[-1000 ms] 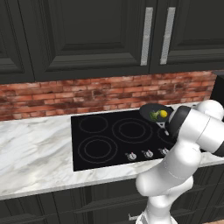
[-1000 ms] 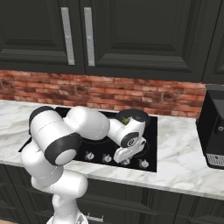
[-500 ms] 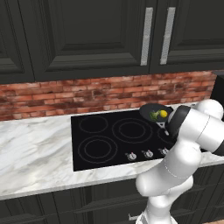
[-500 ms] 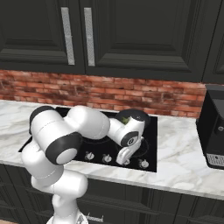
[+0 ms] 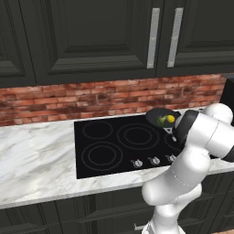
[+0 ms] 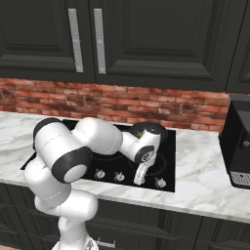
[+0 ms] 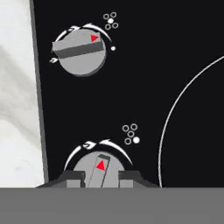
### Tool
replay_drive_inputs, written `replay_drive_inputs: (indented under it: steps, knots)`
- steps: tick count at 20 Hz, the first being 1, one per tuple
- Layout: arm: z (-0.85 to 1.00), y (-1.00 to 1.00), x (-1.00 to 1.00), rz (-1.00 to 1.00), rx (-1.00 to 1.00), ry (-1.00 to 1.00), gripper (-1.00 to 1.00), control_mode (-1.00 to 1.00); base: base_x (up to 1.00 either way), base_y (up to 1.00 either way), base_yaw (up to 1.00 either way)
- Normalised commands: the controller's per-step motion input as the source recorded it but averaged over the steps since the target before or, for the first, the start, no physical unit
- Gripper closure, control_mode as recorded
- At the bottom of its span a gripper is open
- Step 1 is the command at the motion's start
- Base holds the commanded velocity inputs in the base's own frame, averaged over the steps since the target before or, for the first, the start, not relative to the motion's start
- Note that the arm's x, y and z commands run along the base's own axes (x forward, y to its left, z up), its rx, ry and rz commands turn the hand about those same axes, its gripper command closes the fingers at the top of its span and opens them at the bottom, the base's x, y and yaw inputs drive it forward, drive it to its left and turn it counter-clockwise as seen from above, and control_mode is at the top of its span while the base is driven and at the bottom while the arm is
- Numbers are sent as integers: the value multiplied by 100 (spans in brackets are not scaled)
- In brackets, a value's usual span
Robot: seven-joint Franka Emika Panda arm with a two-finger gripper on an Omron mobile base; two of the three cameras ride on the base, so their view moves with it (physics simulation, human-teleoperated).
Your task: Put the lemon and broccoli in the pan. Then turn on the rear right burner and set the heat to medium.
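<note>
On the black stove (image 5: pixel 114 151), the end effector (image 7: pixel 100 179) is open around a grey knob (image 7: pixel 99 168). The lemon (image 5: pixel 170 119) and broccoli (image 5: pixel 161 120) sit in the pan (image 5: pixel 154 114).

The dark round pan (image 5: pixel 161 115) sits at the cooktop's rear right corner, holding the yellow lemon (image 5: pixel 170 119) beside the green broccoli (image 5: pixel 162 120).
</note>
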Motion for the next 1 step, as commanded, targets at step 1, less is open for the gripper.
replay_drive_inputs:
  steps: [1]
  knots:
    - [-7, 0, 0, 25, 0, -3, 100, -100, 0, 0, 0]
